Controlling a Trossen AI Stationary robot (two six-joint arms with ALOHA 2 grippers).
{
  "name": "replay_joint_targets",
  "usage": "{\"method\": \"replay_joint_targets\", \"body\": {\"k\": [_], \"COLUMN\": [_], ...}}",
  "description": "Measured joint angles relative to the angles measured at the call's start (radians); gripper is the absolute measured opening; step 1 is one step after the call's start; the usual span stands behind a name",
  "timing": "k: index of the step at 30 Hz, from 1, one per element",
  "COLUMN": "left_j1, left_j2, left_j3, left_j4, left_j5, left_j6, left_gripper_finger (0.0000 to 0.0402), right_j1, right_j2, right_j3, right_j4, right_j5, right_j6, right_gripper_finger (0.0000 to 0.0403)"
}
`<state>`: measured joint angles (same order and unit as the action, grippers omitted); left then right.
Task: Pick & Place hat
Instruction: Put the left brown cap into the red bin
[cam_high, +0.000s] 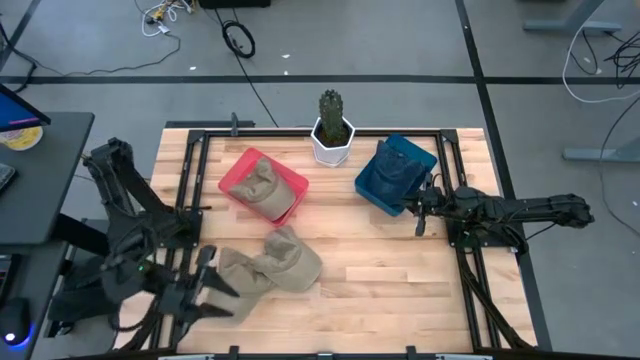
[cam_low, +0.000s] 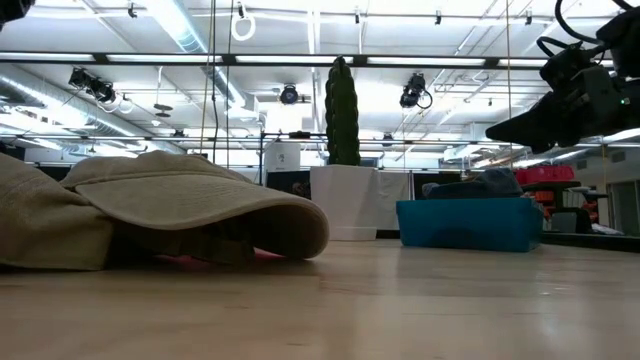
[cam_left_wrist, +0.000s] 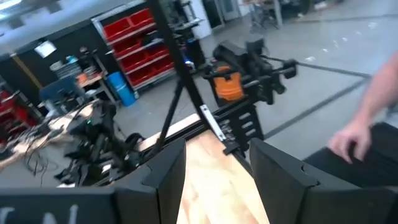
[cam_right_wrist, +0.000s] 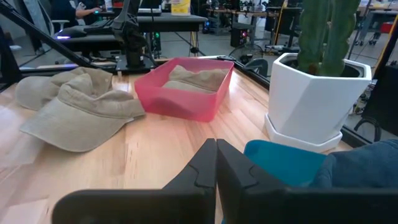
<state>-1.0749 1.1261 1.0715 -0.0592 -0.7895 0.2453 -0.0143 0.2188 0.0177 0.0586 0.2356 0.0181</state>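
High view: between picks. Tan cap (cam_high: 285, 262) loose on table (cam_high: 400, 280), left gripper (cam_high: 205, 285) beside it, parted, empty; next, a reach onto the cap.

Low view: blue bin (cam_low: 470, 224) holding dark hat.

Right wrist view: right gripper (cam_right_wrist: 216, 163) closed, empty (by blue bin); pink bin (cam_right_wrist: 180, 93) holding tan hat.

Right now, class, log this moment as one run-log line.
left gripper: open, beside loose tan hat | right gripper: shut, by blue bin | red bin: holds tan hat
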Motion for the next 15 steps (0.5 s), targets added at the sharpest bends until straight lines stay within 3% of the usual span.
{"method": "replay_joint_targets", "body": {"k": [9, 15], "left_j1": [-0.117, -0.175], "left_j2": [0.255, 0.433], "left_j3": [0.295, 0.454], "left_j4": [-0.210, -0.300], "left_j5": [-0.088, -0.135], "left_j6": [0.100, 0.081], "left_gripper_finger": [0.0181, 0.0181], "right_j1": [0.000, 0.000], "right_j2": [0.000, 0.000], "right_j3": [0.000, 0.000], "right_j4": [0.000, 0.000], "right_j5": [0.000, 0.000], "right_j6": [0.000, 0.000], "right_gripper_finger": [0.0009, 0.0009]}}
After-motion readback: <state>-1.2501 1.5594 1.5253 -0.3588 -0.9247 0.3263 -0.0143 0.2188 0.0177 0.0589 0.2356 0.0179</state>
